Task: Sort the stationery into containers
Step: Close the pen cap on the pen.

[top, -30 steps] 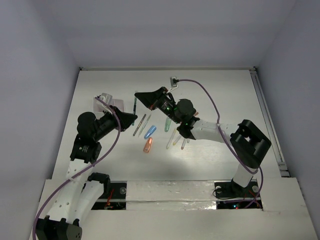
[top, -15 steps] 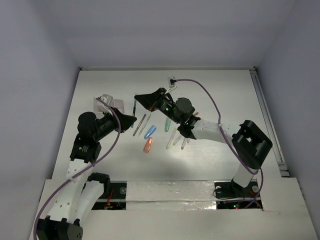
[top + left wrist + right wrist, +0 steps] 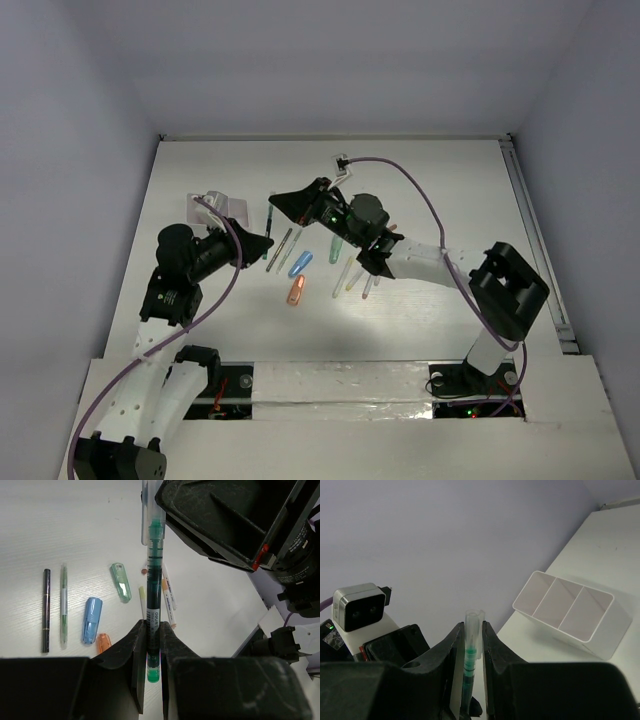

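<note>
l gripper (image 3: pixel 151 630), r gripper (image 3: pixel 470 632) pinch green pen (image 3: pixel 155 555)

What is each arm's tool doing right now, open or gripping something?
Left tool: closed on the green pen.
Right tool: closed on the same green pen, nearer its clear end.

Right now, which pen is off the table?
The green pen with the clear cap: the left gripper and right gripper both hold it in the air, while the black pen and the rest lie flat on the table.
</note>
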Robot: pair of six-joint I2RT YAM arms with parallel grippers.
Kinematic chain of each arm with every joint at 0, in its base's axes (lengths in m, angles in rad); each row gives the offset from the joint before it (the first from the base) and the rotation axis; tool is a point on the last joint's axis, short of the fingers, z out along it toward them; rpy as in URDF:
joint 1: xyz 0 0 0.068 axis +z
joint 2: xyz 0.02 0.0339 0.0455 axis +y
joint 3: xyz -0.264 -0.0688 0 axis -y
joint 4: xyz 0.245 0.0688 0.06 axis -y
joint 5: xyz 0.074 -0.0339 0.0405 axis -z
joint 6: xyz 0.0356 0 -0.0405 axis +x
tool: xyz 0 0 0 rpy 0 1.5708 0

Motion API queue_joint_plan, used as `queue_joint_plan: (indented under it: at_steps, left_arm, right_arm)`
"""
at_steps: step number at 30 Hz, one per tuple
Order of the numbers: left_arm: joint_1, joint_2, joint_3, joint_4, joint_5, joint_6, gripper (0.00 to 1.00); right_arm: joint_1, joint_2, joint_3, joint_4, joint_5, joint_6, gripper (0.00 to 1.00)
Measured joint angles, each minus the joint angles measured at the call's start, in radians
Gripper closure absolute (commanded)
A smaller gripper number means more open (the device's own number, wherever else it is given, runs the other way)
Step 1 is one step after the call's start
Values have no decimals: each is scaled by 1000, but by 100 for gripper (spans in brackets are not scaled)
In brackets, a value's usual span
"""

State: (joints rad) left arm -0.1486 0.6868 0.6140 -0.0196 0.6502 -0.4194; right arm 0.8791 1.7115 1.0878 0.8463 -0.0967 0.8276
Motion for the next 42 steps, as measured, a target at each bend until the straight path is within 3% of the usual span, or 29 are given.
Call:
queue_joint_plan:
  at_steps: [7,14,29,42]
  left_arm:
    - [0,0,0,-16,0,17,100]
    - [0,-2,0,-34,-15,34,100]
    - [0,-26,0,-160,-27,63,100]
    - [0,-57,0,-182,-14,79,100]
  right_arm:
    - [1,-17,19,-77,-17,-38,100]
    - [1,-6,115,-211,-129,-50,100]
    - [1,-30,116,-375,-201,-123,100]
    - [1,-39,117,-365,-269,-142,100]
